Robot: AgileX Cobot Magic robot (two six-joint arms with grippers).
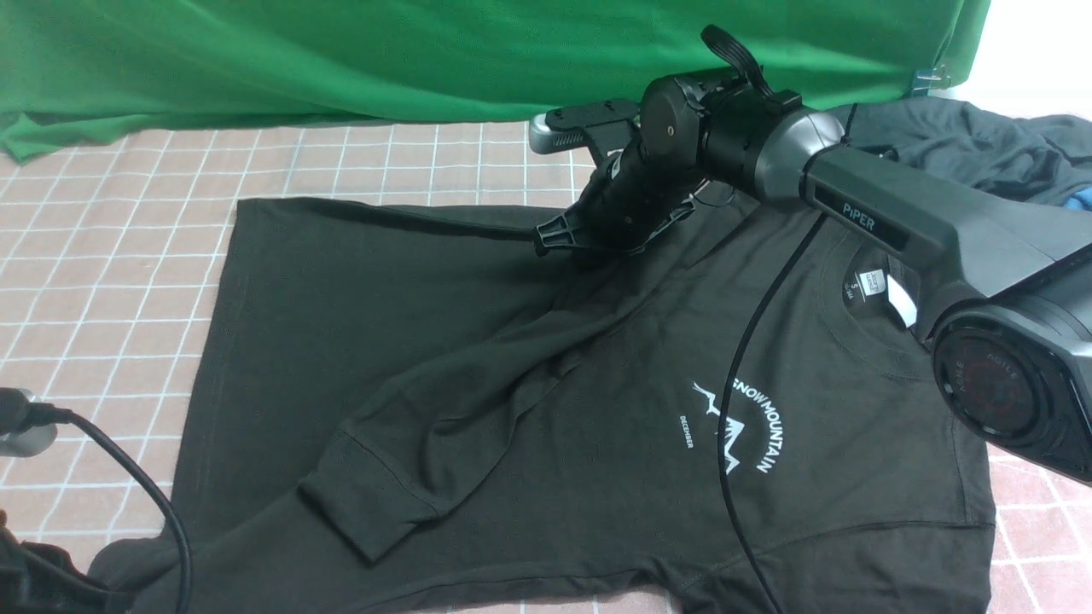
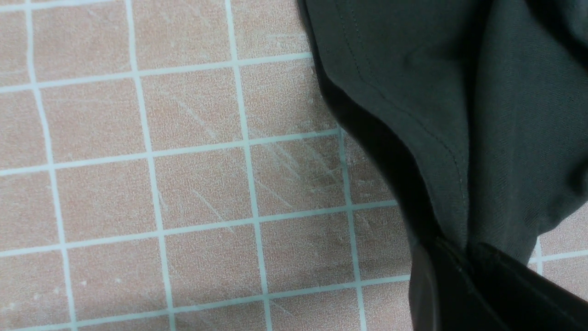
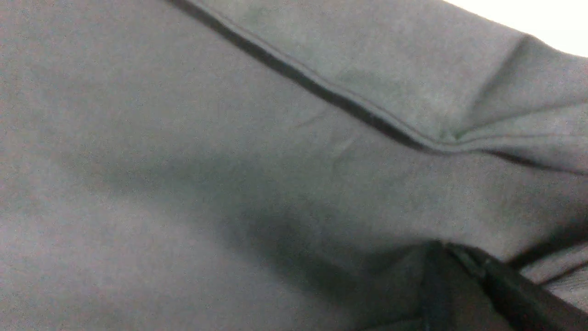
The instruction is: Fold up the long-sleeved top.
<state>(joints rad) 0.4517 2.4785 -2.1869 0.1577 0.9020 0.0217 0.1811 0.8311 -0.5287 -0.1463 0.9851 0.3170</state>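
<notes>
The long-sleeved top point(image 1: 529, 384) lies spread flat on the tabletop point(image 1: 102, 256), taking up most of the middle and right of it. Its neck is to the right and its hem to the left. The white neck label point(image 1: 868, 283) shows inside the collar, and the white "SNOW MOUNTAIN" chest print point(image 1: 746, 426) faces up. One sleeve point(image 1: 444, 409) is folded across the body, with its cuff point(image 1: 367, 512) pointing to the near left.

The right end effector point(image 1: 559, 237) reaches over the top to its far edge. Its jaws are closed there on the black cloth, which bunches at the fingertips point(image 3: 459, 271) in the right wrist view. A black cable point(image 1: 751, 358) from that arm hangs across the print.

The left end effector point(image 2: 464, 250) sits at the near left. Its jaws are closed too, pinching a stitched edge of the top just above the pink, white-gridded surface.

At the far right, beyond the collar, a dark grey garment point(image 1: 981, 145) lies in a heap with a scrap of blue cloth point(image 1: 1082, 200) beside it. A green cloth point(image 1: 426, 51) hangs along the far side.
</notes>
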